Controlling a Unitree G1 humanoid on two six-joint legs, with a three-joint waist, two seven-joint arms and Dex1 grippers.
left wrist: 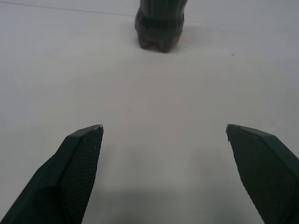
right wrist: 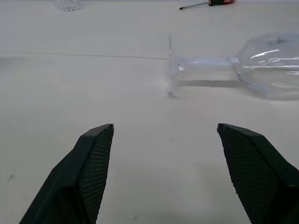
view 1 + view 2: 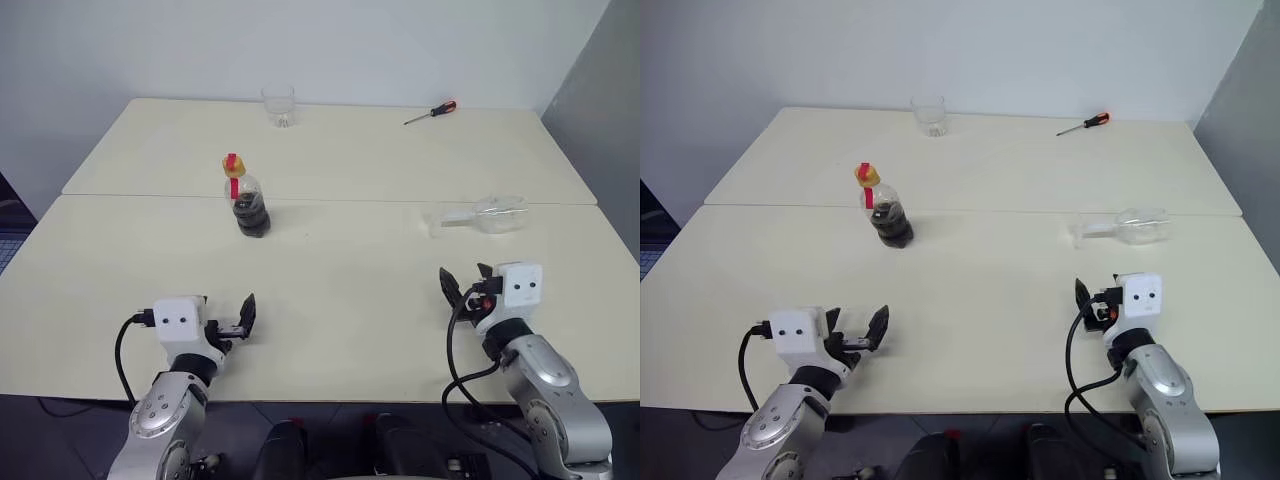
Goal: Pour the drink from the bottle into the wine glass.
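Fingers [image 2: 96,163] spread; wine glass [image 2: 243,65] toppled ahead, bottle [image 3: 246,200] upright, apart.

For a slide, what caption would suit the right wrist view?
Open right gripper facing a wine glass lying on its side on the table.

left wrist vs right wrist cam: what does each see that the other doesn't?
Left wrist cam: the lower part of the upright bottle, dark with drink, standing ahead of the open left pincer.

Right wrist cam: the wine glass lying on its side ahead of the open right pincer, with a red-handled screwdriver and the base of a short tumbler at the far edge.

Both: the pale table, and two black fingers set wide apart with nothing between them.
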